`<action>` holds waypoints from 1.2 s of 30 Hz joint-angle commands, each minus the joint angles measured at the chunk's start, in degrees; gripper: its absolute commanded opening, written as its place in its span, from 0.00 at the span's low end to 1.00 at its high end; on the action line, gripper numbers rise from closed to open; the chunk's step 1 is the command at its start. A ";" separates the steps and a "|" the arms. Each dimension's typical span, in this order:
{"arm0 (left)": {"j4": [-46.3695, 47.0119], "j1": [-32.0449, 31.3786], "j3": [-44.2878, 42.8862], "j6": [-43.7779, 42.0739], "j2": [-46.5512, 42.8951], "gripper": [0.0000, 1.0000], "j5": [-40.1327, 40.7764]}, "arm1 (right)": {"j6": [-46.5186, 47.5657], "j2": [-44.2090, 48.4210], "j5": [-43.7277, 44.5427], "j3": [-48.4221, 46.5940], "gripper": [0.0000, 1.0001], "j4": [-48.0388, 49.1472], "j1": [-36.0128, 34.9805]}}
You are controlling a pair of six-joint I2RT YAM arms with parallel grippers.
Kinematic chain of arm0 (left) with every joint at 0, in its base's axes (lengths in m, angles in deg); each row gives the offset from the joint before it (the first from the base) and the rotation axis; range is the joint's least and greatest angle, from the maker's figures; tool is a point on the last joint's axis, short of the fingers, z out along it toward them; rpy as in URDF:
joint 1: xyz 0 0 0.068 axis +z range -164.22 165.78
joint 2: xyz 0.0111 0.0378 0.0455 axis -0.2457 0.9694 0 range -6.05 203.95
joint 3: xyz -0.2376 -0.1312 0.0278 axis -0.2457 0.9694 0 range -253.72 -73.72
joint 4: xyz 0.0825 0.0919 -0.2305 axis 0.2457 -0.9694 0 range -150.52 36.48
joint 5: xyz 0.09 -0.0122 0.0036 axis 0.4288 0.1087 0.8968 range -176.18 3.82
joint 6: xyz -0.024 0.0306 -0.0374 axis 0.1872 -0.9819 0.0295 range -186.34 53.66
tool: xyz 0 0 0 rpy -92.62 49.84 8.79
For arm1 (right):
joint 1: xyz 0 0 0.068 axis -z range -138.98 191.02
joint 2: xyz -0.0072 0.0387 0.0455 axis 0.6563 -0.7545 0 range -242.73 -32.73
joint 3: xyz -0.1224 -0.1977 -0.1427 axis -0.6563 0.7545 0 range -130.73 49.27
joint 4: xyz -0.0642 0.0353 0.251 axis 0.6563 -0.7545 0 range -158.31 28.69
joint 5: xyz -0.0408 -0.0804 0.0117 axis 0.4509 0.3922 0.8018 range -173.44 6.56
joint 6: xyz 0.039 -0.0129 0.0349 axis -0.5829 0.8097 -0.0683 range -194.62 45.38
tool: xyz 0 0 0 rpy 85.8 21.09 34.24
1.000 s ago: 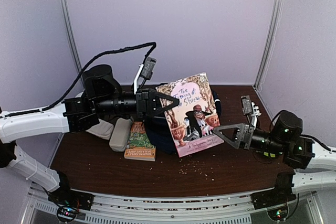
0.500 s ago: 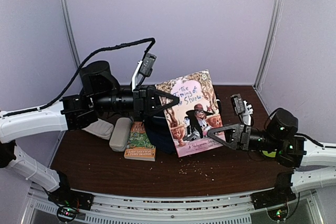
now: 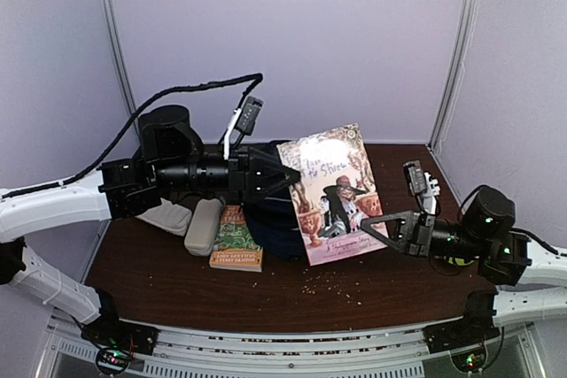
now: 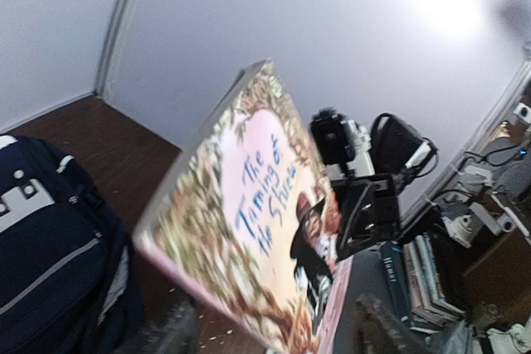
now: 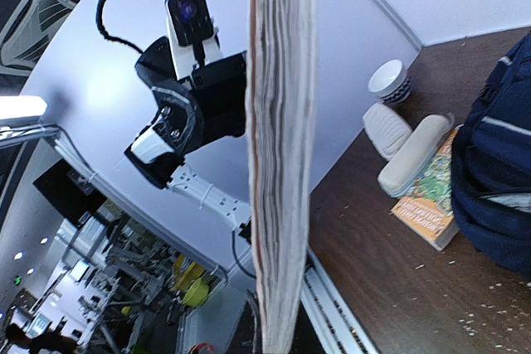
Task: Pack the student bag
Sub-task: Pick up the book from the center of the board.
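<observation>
Right claw (image 3: 383,226) clamps the pink-and-brown illustrated paperback (image 3: 332,192) above the navy fabric backpack (image 3: 268,223). Left claw (image 3: 288,174) parted, not gripping. Green paperback (image 3: 237,238) and grey pouch (image 3: 204,226) unpacked. Early stage.

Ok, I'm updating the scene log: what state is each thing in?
left gripper: open, beside the storybook's edge.
right gripper: shut on the storybook's lower corner.
storybook: closed, held tilted upright.
student bag: on the table, behind the storybook.
green book: closed, lying flat.

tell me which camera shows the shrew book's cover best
Top external: the book shows nearly its whole front cover, sharp. The left wrist sees the cover close but blurred; the right wrist sees only its page edge.
</observation>
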 commanded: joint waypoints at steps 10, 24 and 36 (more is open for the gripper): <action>-33.36 0.76 -7.97 -32.50 7.67 0.96 39.87 | 3.24 10.03 31.04 -2.79 0.00 -33.54 0.18; -43.78 -4.56 -36.27 -47.24 42.35 0.87 41.06 | -1.32 21.20 34.02 0.39 0.00 -41.36 0.30; -43.17 -3.02 -42.19 -45.70 48.44 0.74 38.75 | -2.50 24.53 33.17 1.73 0.00 -41.09 0.27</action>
